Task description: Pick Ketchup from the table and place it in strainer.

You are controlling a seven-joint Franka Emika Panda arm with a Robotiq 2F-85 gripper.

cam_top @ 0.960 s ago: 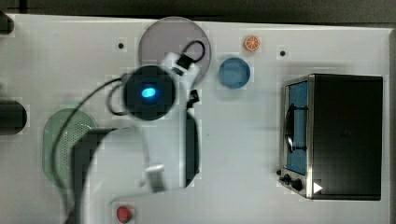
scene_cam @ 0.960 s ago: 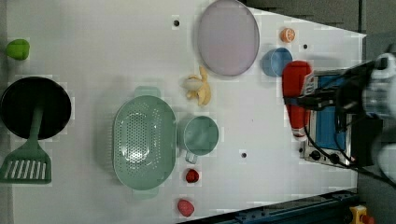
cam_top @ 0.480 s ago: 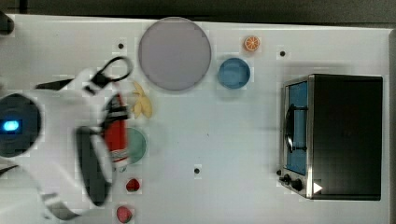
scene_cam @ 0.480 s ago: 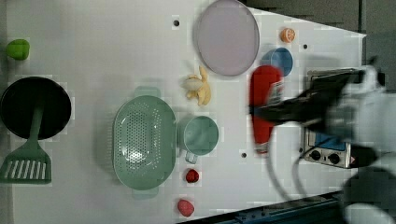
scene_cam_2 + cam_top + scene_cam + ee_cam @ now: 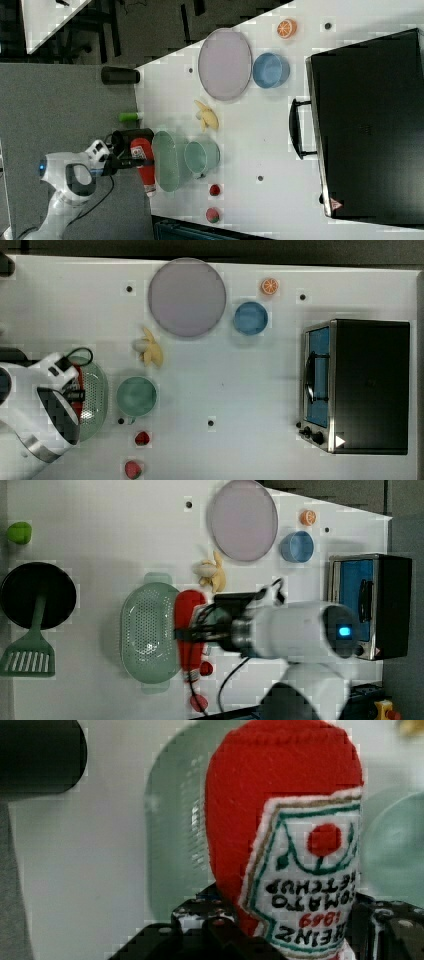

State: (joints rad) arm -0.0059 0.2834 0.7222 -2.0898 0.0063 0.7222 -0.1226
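Note:
The Ketchup (image 5: 280, 820) is a red plush bottle with a white label, and my gripper (image 5: 300, 935) is shut on its lower part. It hangs in the air over the strainer (image 5: 147, 630), a pale mint-green oval basket with many small holes. In the left view the Ketchup (image 5: 189, 630) overlaps the strainer's right rim, with the gripper (image 5: 187, 630) across its middle. The right view has the Ketchup (image 5: 142, 162) just left of the strainer (image 5: 165, 160). In the top view my arm covers much of the strainer (image 5: 97, 400), and a strip of the Ketchup (image 5: 77, 382) shows.
A teal cup (image 5: 136, 396) stands right beside the strainer. A banana (image 5: 150, 352), lilac plate (image 5: 186, 296), blue bowl (image 5: 251, 317), orange slice (image 5: 270, 286) and toaster oven (image 5: 360, 385) are on the table. Two red berries (image 5: 142, 438) lie nearby. A black pan (image 5: 37, 595) holds a green spatula.
My arm has carried the Ketchup from beside the toaster oven across the table to above the strainer. The grip has stayed the same.

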